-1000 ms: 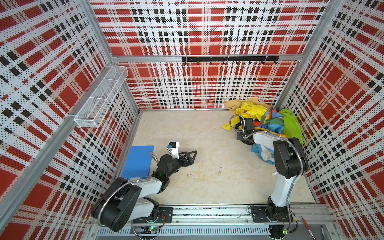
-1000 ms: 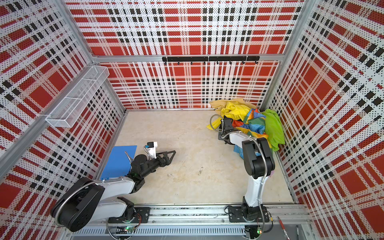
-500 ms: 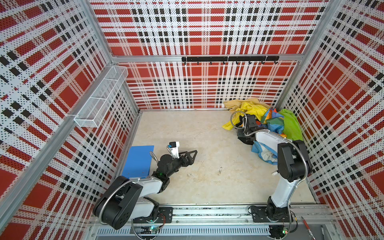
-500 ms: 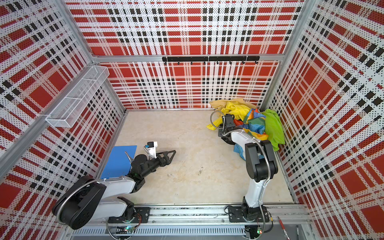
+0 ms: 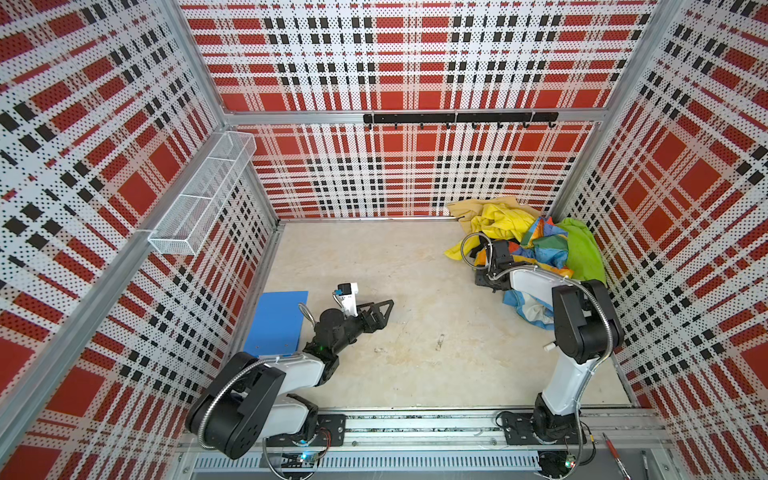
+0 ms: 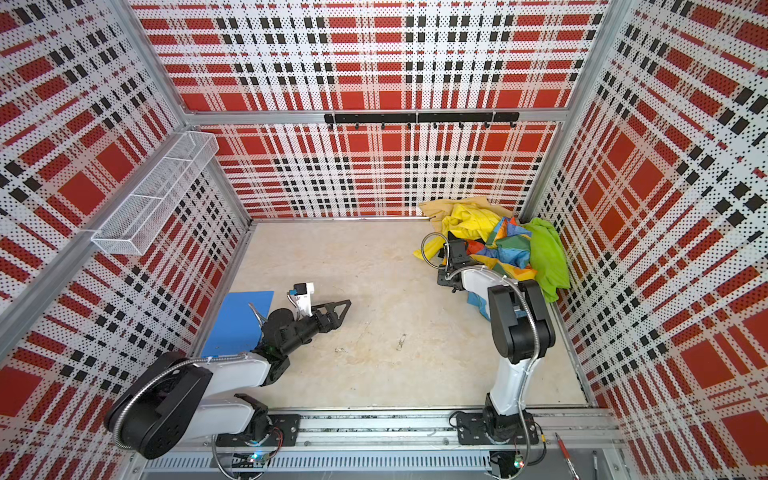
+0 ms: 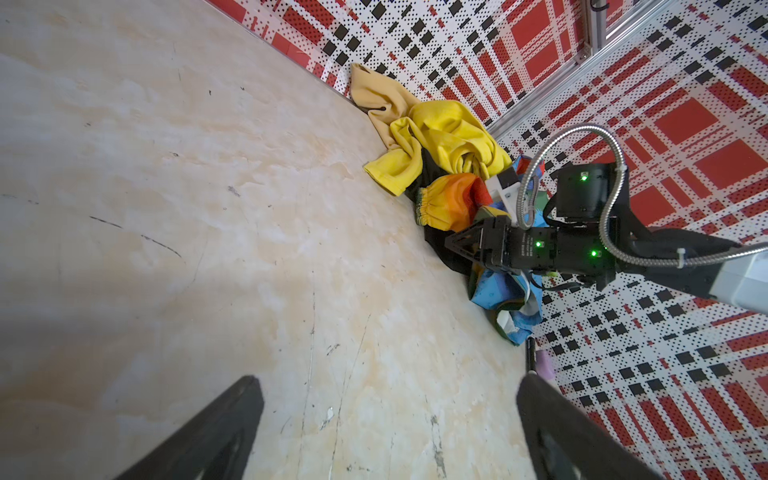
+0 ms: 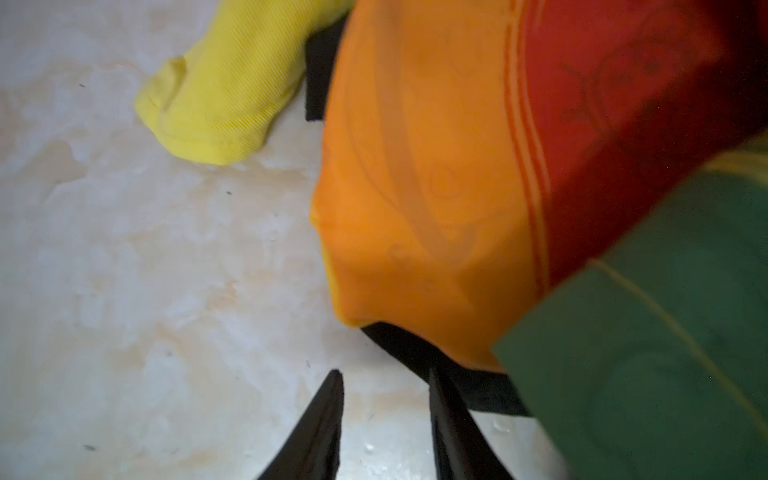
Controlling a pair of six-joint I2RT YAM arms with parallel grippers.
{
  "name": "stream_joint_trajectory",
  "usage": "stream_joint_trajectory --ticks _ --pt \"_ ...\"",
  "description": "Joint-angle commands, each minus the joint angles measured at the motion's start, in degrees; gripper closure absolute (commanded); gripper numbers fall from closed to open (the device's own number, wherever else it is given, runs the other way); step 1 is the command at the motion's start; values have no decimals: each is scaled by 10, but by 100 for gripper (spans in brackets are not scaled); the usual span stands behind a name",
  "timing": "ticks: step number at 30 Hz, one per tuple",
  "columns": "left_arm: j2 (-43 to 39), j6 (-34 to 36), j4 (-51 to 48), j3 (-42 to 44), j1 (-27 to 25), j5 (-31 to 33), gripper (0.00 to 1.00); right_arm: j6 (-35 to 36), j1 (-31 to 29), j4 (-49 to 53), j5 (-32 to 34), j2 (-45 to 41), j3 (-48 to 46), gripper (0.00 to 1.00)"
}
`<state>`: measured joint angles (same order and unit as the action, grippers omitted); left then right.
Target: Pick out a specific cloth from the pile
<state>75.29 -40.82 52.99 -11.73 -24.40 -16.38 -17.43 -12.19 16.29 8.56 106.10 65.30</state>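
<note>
Cloth (image 8: 478,390) edge by right claw (image 8: 385,372), slightly parted, empty; left claw (image 7: 387,377) spread wide, empty.

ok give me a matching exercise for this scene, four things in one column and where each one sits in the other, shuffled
Things:
1. black cloth
2. lime-green cloth
3. blue board
4. wire basket

Places:
a. flat on the floor
b. peeking out from under the patchwork cloth
c. hung on the left wall
d. on the side of the pile nearest the right wall

Pairs: 1-b, 2-d, 3-a, 4-c
</note>
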Motion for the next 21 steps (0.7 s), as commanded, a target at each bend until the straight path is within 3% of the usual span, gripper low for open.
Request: stream_joint_trajectory --ticks 1,7,13,18,21 --pt "0 -2 25 -4 3 -8 1 -18 8 -13 35 -3 -11 62" --pt "4 -1 26 -5 3 -11 1 -29 25 -9 61 8 -2 53" --pt "15 -4 35 -7 2 -12 1 -34 33 -7 63 31 29 35" --pt "17 -4 39 -7 3 -15 1 -42 42 -6 55 68 58 36" --pt "14 -4 39 -8 4 -17 1 -43 41 7 55 90 75 46"
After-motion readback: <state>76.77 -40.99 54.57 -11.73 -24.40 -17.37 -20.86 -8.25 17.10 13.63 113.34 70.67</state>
